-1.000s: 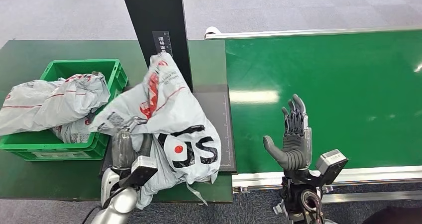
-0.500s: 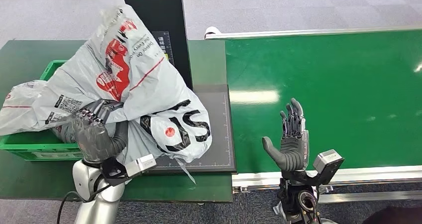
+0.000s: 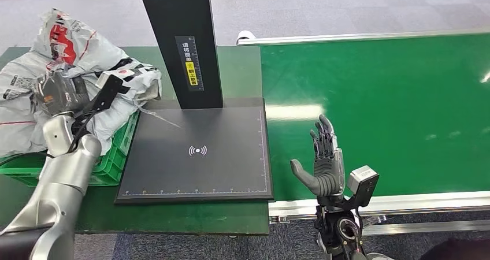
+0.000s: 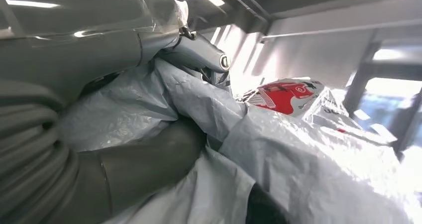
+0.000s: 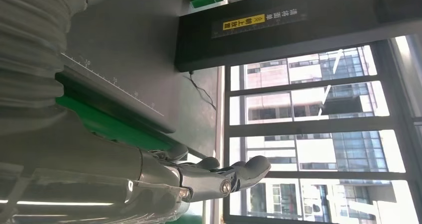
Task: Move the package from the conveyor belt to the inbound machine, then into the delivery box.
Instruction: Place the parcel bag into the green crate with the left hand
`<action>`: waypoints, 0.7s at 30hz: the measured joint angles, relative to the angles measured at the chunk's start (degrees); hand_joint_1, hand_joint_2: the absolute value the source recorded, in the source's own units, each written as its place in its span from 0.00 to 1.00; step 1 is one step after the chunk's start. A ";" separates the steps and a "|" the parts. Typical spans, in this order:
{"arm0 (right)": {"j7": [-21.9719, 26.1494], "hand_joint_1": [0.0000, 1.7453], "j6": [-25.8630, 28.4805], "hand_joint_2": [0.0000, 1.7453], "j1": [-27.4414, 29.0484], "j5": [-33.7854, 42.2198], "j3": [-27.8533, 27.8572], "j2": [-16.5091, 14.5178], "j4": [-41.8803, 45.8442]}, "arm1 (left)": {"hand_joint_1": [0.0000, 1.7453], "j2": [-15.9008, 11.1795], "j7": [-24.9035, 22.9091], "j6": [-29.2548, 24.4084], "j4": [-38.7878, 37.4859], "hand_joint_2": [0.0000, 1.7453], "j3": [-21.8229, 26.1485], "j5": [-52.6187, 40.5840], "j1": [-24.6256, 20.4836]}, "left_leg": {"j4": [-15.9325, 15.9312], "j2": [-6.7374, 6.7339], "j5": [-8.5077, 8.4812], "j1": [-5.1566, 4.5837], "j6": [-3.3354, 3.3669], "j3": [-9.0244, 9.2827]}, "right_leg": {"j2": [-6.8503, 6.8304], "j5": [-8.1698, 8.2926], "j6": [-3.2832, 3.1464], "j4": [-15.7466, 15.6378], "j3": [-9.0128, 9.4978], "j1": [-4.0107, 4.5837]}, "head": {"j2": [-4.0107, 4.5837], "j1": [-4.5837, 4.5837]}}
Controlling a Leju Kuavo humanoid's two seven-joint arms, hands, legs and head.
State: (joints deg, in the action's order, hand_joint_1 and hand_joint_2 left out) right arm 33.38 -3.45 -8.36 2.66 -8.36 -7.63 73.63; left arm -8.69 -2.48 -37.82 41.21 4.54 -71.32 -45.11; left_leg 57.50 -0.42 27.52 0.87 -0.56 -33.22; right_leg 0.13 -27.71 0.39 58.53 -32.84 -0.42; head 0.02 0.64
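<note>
The grey plastic package (image 3: 75,52) with red print lies over the green delivery box (image 3: 118,150) at the left, on top of other grey bags. My left hand (image 3: 55,92) grips it from the near side; in the left wrist view the thumb (image 4: 144,164) presses into the grey film (image 4: 308,159). The inbound machine's black pad (image 3: 196,150) is bare, with its black post (image 3: 182,40) behind. My right hand (image 3: 323,167) stands open and upright over the near edge of the green conveyor belt (image 3: 393,104), holding nothing; its fingers (image 5: 224,176) are spread.
A dark green table (image 3: 242,69) carries the machine and the box. The conveyor's metal rail (image 3: 416,205) runs along the near side. Grey carpet (image 3: 323,8) lies beyond. Another grey bag (image 3: 14,133) spills over the box's left side.
My left hand has swung the package off the black pad to the left and onto the green box. My right hand has dropped slightly and drifted left.
</note>
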 joint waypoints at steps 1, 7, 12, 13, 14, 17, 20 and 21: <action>-0.04 0.00 0.01 1.00 0.02 -0.07 -0.01 -0.01 -0.08 | 1.00 -0.74 -0.95 0.04 -2.07 1.00 0.04 -0.53 -0.96 | 0.00 0.01 0.00 0.00 0.00 -0.03 | 0.00 0.00 0.00 0.00 -0.02 0.00 | 0.00 -0.01; -0.76 0.00 0.22 1.00 0.75 -0.74 0.10 -0.05 -0.11 | 1.00 -3.33 -4.31 0.32 -10.38 1.00 1.09 -0.11 -4.72 | 0.00 0.00 0.01 -0.01 0.00 -0.07 | 0.00 0.00 0.00 -0.03 -0.05 -0.01 | -0.01 0.00; -1.15 0.00 0.20 1.00 1.62 -1.34 0.35 -0.07 0.02 | 0.22 -4.12 -2.46 0.91 -13.59 1.00 3.85 3.75 -6.05 | 0.00 0.01 0.01 0.00 -0.01 -0.06 | 0.00 0.00 0.00 -0.02 -0.07 0.00 | -0.01 -0.01; -1.23 0.00 0.20 1.00 1.77 -1.46 0.43 -0.07 0.09 | 0.04 -4.17 -2.19 1.77 -14.05 1.00 4.21 3.87 -6.23 | 0.00 0.01 0.01 0.00 -0.01 -0.06 | 0.00 0.00 0.00 -0.02 -0.07 0.00 | -0.01 -0.01; -1.32 0.00 0.19 1.00 1.90 -1.62 0.55 -0.08 0.16 | 0.03 -4.20 -2.20 3.26 -14.51 1.00 4.45 3.56 -6.39 | 0.00 0.02 0.01 0.00 -0.01 -0.06 | -0.01 0.00 0.00 -0.02 -0.07 0.00 | -0.01 0.00; -1.55 0.00 -0.24 1.00 2.09 -2.19 1.06 -0.11 0.22 | 0.00 -4.10 -4.24 11.37 -15.84 1.00 4.57 1.22 -6.86 | 0.00 0.03 0.01 0.00 -0.01 -0.06 | -0.01 -0.01 0.00 -0.02 -0.06 0.00 | 0.00 0.00; -1.58 0.00 -1.19 1.00 2.10 -2.67 1.69 -0.33 0.22 | 0.00 -3.92 -6.70 21.07 -16.91 1.00 4.18 -1.04 -7.27 | 0.00 0.00 0.01 -0.01 0.00 -0.05 | 0.00 0.00 0.00 -0.02 -0.05 -0.01 | 0.00 0.01; -1.58 0.00 -1.43 1.00 2.12 -2.83 1.92 -0.44 0.22 | 0.00 -3.86 -6.97 22.66 -17.11 1.00 4.05 -1.30 -7.33 | 0.00 0.00 0.01 -0.01 0.00 -0.05 | 0.00 0.00 0.00 -0.02 -0.05 -0.01 | -0.01 0.00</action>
State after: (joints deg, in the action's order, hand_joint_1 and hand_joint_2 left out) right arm 31.80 -4.88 -6.24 -0.17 -6.44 -8.07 73.85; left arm -12.56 -9.45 -15.16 24.10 8.59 -72.62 -52.43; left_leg 57.50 -0.42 27.53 0.86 -0.56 -33.26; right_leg 0.13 -27.71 0.39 58.51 -32.88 -0.43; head 0.02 0.64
